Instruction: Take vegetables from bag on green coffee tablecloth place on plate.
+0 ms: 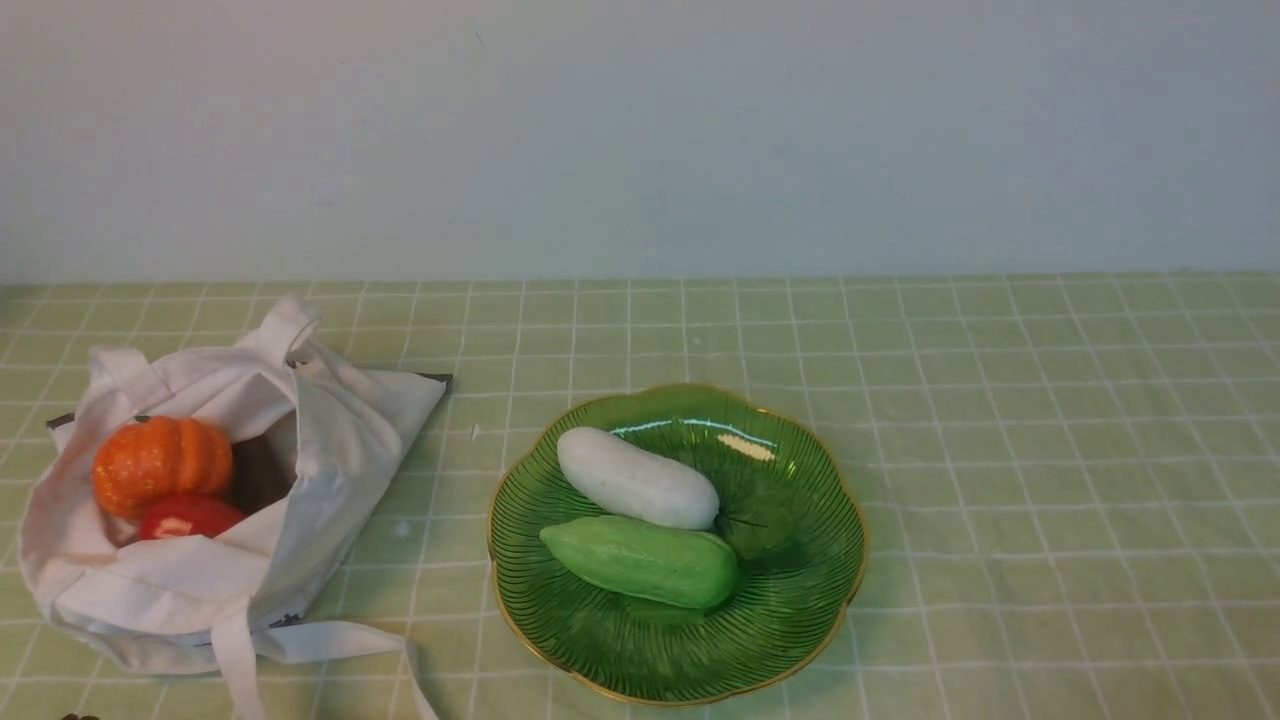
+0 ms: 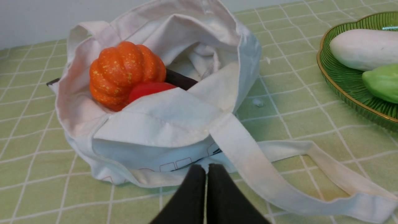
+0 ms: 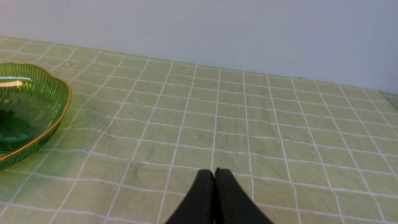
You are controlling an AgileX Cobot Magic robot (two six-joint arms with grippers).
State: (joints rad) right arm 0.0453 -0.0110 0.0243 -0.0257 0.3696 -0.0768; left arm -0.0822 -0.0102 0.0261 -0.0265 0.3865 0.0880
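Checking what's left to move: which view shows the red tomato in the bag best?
The left wrist view: the red tomato is close, beside the orange pumpkin, though the bag hem covers its lower part. The front view shows it smaller. The right wrist view misses it.

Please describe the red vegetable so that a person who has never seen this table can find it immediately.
Find the white cloth bag on the left of the green checked tablecloth. In its open mouth lie two vegetables. The red tomato is the smooth one, partly hidden, nearer the robot than the ribbed orange pumpkin.
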